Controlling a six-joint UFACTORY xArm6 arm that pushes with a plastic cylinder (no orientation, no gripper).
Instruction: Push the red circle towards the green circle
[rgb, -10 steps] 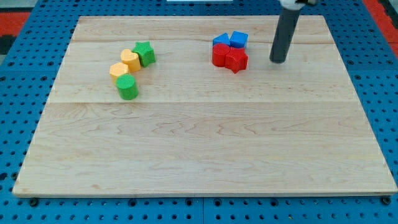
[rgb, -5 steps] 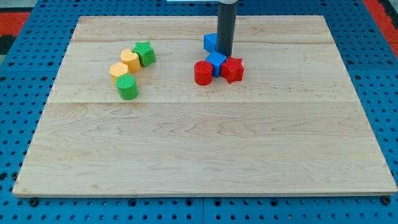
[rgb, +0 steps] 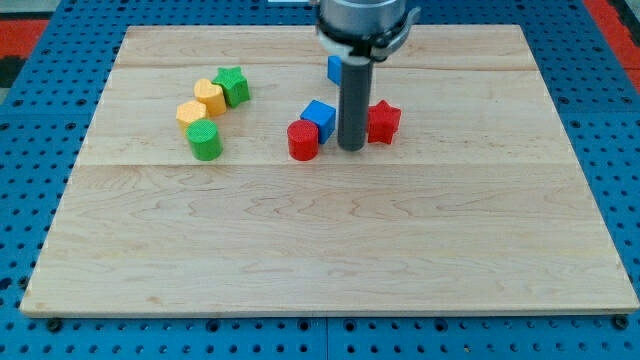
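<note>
The red circle (rgb: 302, 140) sits near the board's middle, touching a blue block (rgb: 318, 116) at its upper right. The green circle (rgb: 204, 140) lies to the view's left, level with it and well apart. My tip (rgb: 350, 148) rests on the board right of the red circle, between the blue block and a red star (rgb: 383, 121). The rod hides part of a second blue block (rgb: 334, 69) above.
Two yellow blocks (rgb: 209, 96) (rgb: 190, 112) and a green star (rgb: 232, 85) cluster just above the green circle. The wooden board (rgb: 330, 250) lies on a blue pegboard surface.
My tip swept from the view's right into the red and blue cluster and down the view. The red circle and one blue block slid left and down; the red star stayed to the right.
</note>
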